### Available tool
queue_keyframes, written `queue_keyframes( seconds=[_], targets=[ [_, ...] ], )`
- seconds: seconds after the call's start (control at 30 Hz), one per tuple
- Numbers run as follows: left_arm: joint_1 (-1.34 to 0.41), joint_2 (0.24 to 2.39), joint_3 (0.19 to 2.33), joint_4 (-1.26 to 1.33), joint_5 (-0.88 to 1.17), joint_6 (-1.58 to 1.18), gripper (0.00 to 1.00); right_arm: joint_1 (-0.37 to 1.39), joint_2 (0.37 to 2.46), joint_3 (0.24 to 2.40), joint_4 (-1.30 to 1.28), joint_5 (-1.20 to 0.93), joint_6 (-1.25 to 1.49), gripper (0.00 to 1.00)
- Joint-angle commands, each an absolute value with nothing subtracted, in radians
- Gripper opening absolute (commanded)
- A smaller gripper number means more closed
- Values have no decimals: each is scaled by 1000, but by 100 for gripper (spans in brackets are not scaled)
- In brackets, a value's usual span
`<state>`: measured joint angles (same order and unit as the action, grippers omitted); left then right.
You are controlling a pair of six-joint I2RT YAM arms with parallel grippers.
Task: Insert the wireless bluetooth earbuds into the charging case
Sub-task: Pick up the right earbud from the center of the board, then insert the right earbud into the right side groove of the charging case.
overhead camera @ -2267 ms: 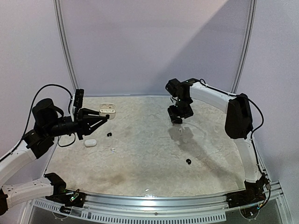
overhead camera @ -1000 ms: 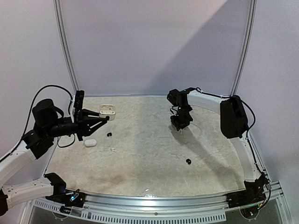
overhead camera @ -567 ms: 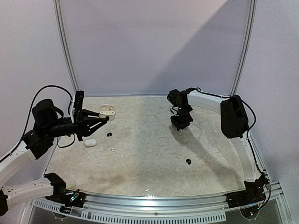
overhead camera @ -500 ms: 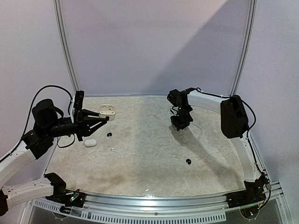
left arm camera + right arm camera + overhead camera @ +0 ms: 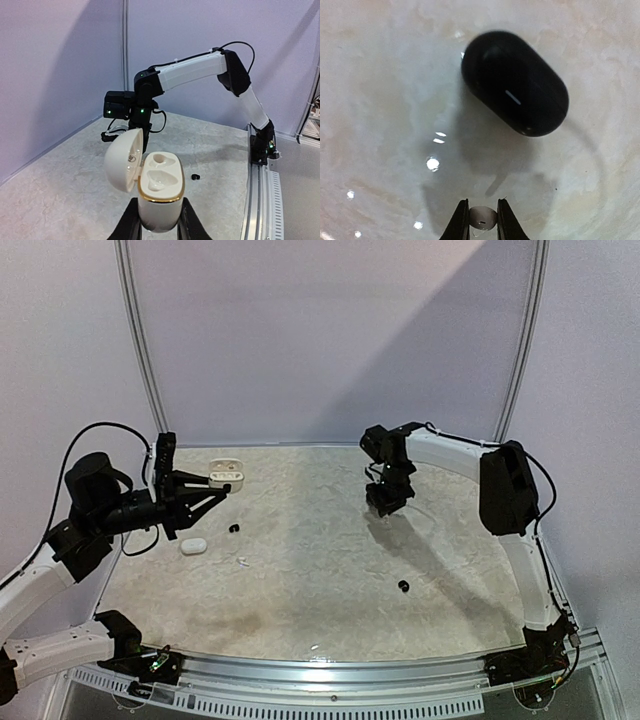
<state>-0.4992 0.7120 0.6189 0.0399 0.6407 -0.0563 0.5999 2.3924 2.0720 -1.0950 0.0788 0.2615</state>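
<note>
The right pincer (image 5: 483, 206) was clenched on a white bud (image 5: 483, 218), one finger against each side of it, just above the surface (image 5: 380, 100). Beyond the bud, and apart from it, a closed black case (image 5: 515, 82) lay at a slant on the surface. From the top camera the right pincer (image 5: 388, 498) hung low over the far middle of the surface (image 5: 300, 580), pointing down.

The left pincer (image 5: 157, 222) was clenched on a white case (image 5: 159, 192), gripping its base from both sides. The case stood upright with its lid swung open to the left, and its two moulded wells showed inside a gold rim. From above, the left pincer (image 5: 215, 486) held this case off the surface at the far left.

Near it on the surface lay a black bud (image 5: 234, 529), a shut white case (image 5: 193, 546) and a loose white bud (image 5: 241, 561). A second black bud (image 5: 403, 586) lay alone toward the near right, well apart from the others.
</note>
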Motion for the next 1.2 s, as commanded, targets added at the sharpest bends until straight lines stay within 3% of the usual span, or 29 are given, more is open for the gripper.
queue_keyframes(
  seconds=[0.0, 0.3, 0.57, 1.17],
  targets=[
    [-494, 693, 612, 105, 557, 27, 0, 652, 2205, 2113, -1011, 35, 268, 0],
    [-495, 700, 612, 207, 459, 133, 0, 910, 1930, 2113, -525, 28, 125, 0],
    [-495, 696, 637, 186, 466, 78, 0, 1091, 1916, 2098, -169, -177, -66, 0],
    [-495, 696, 691, 208, 510, -59, 0, 1127, 1933, 2006, -22, -277, -151, 0]
  ],
)
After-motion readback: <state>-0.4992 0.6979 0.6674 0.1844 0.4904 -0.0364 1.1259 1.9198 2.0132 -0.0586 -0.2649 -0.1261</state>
